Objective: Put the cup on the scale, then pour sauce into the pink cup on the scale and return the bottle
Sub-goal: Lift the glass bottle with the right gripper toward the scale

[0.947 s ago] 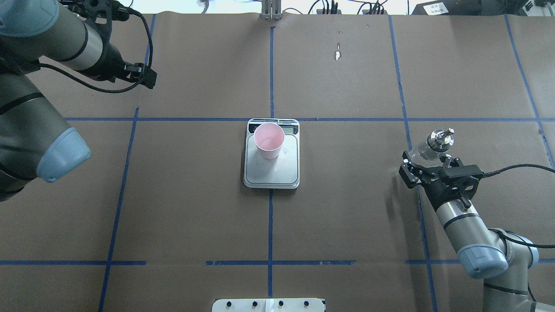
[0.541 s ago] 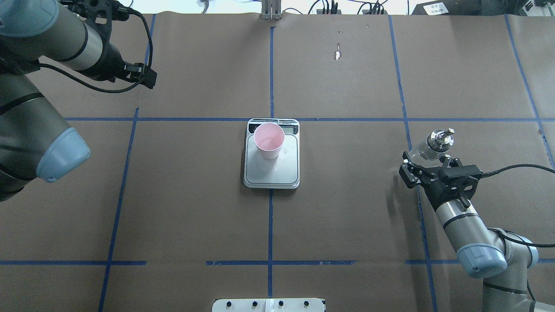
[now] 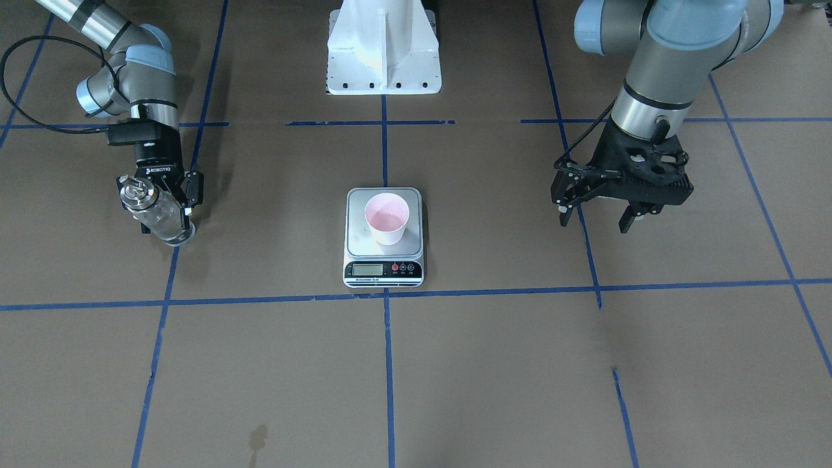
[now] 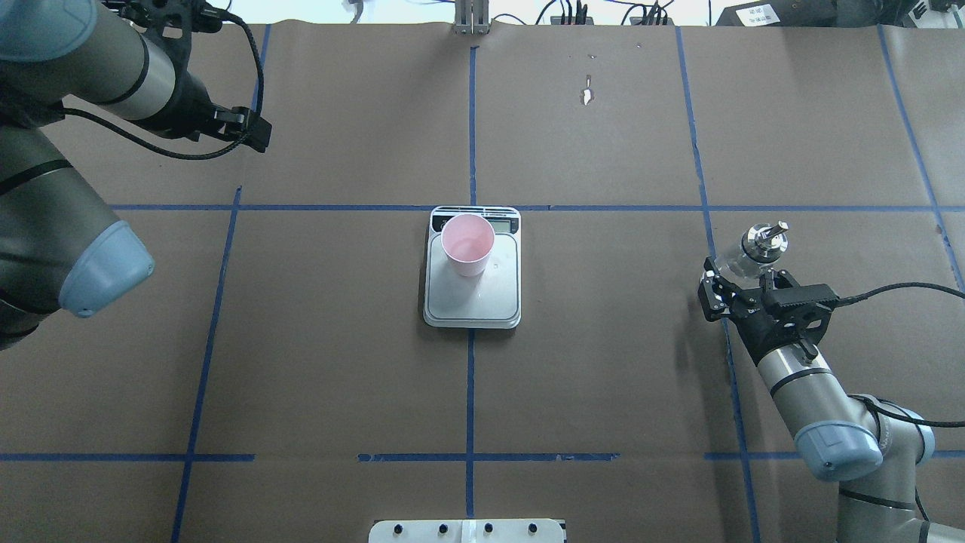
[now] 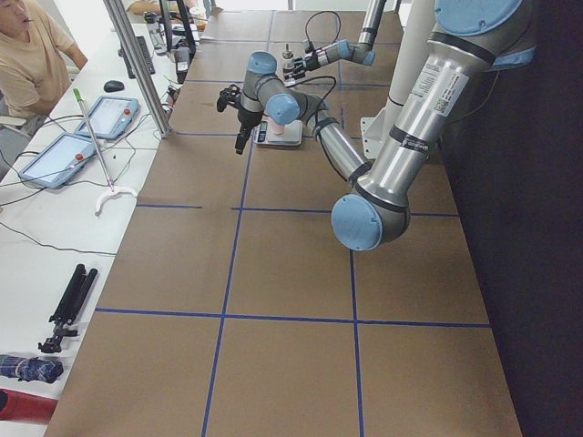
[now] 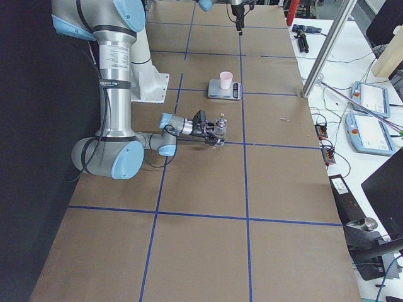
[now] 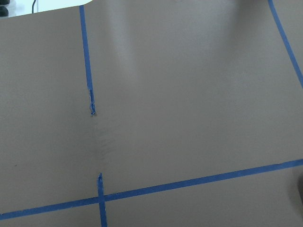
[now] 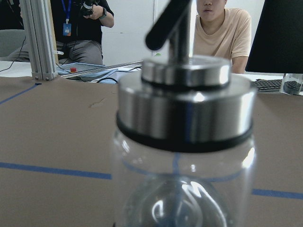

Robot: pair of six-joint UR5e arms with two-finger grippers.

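The pink cup [image 4: 467, 245] stands upright on the far part of the scale's [image 4: 482, 298] steel platform, with a little clear liquid in it [image 3: 387, 218]. The clear glass bottle [image 4: 761, 243] with its silver cap stands upright on the table at my right. My right gripper [image 4: 748, 285] reaches in level, fingers closed on both sides of the bottle [image 3: 135, 194]. The bottle fills the right wrist view [image 8: 184, 104]. My left gripper [image 3: 595, 218] hangs open and empty above the table at my left.
The table is brown paper with a blue tape grid [image 4: 471, 377]. The robot's white base [image 3: 383, 49] stands at the near edge. Beyond the far edge are a metal post [image 4: 471, 19], cables and seated operators [image 8: 222, 23].
My right gripper has closed on the bottle, which stays in place. My left arm has hardly moved. The cup and the scale have not moved.
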